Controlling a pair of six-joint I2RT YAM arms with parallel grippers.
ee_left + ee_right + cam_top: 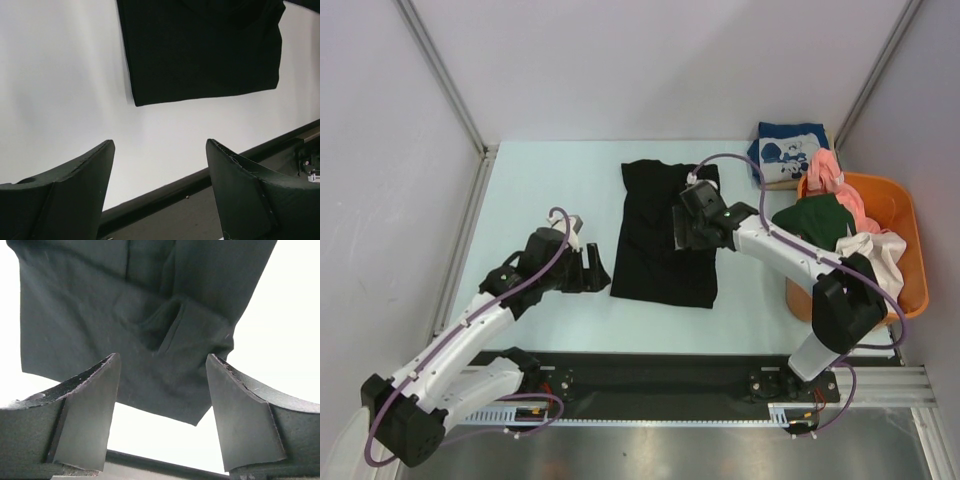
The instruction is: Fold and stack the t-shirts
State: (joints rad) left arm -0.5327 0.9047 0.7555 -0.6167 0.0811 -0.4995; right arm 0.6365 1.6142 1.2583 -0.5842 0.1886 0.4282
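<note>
A large black t-shirt lies partly folded into a long strip in the middle of the table. It also shows in the left wrist view and the right wrist view. My right gripper hovers open over the shirt's right side, holding nothing. My left gripper is open and empty just left of the shirt's near-left corner. A folded navy tee with white print lies at the back right. Pink, dark green and off-white tees fill the basket.
The orange plastic basket stands at the right edge, beside my right arm. A black rail runs along the near edge of the table. Grey walls close in the left, back and right sides.
</note>
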